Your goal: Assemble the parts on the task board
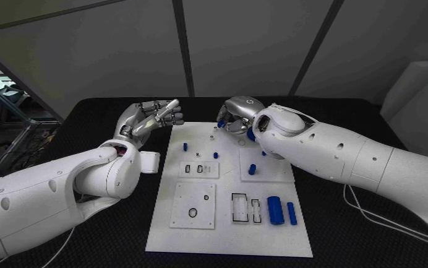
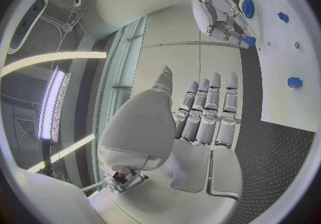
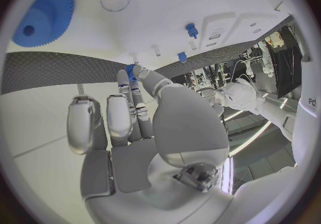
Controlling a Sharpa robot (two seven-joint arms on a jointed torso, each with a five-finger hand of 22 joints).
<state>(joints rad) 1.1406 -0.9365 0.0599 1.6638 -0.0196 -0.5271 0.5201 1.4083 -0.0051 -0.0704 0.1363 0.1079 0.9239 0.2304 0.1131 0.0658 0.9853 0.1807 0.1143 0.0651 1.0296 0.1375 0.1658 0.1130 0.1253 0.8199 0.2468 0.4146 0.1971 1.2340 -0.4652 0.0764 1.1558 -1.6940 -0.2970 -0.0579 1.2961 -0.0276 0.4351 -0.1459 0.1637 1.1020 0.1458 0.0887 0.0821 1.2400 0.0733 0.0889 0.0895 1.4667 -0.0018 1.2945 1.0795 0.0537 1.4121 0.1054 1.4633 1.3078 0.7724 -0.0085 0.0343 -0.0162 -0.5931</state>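
On the near end of the task board (image 1: 227, 237) lie two blue cylinders (image 1: 282, 210), side by side and just beside two dark rectangular slots (image 1: 245, 208); nothing touches them. Further up the board, short blue pegs (image 1: 252, 169) stand in the middle part.

At the far end, the right hand (image 1: 234, 117) hovers over the middle of the board's edge, pinching a small blue part (image 3: 130, 69) at its fingers (image 3: 127, 93). That grip looks slight, so the part could slip or tilt on the way down and miss its seat. Near this hand a blue gear (image 3: 41, 14) sits on the board, and a careless descent could knock it.

The left hand (image 1: 147, 118) is off the board's far left edge, above the worktop (image 1: 98, 110), fingers (image 2: 207, 112) straight, side by side and holding nothing; if it swings inward it could meet the right hand.
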